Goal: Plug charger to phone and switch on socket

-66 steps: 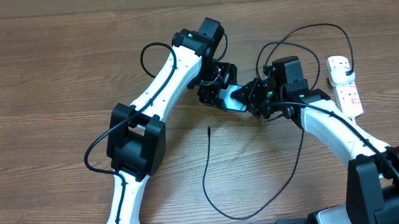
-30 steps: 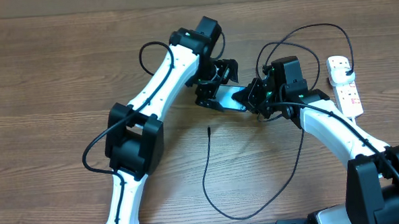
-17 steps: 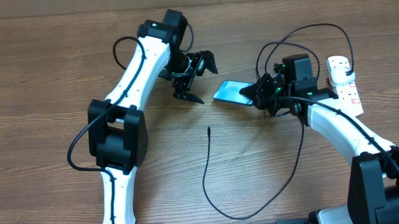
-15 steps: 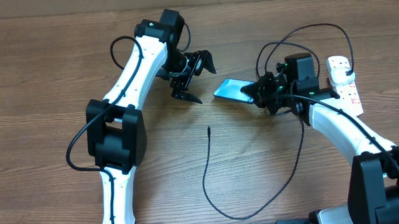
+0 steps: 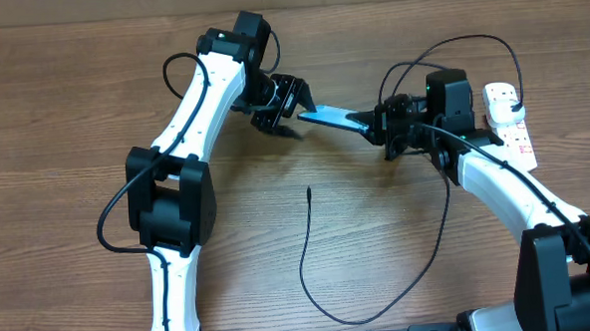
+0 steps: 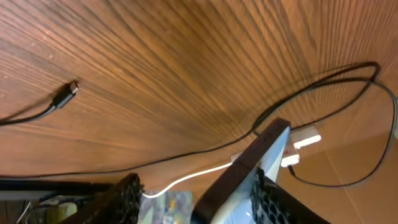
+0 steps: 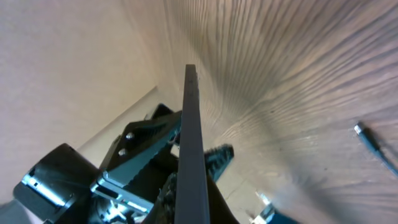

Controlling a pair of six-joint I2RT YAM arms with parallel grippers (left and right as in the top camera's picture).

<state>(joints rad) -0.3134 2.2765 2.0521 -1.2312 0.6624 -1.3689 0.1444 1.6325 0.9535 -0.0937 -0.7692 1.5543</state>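
Note:
The phone is held off the table, tilted, so it shows from above as a narrow blue wedge. My right gripper is shut on its right end; the right wrist view shows the phone's edge rising from the jaws. My left gripper is open around the phone's left end; the left wrist view shows the phone between the fingers, close to the right one. The charger's connector tip lies free on the table below the phone and also shows in both wrist views.
The white socket strip lies at the right, with the charger's black plug in its far end. The black cable loops from there behind my right arm, down to the front edge and up to the tip.
My left gripper let go of the phone and swung away left. My right gripper lifted the phone and rolled it from screen-up towards edge-on.

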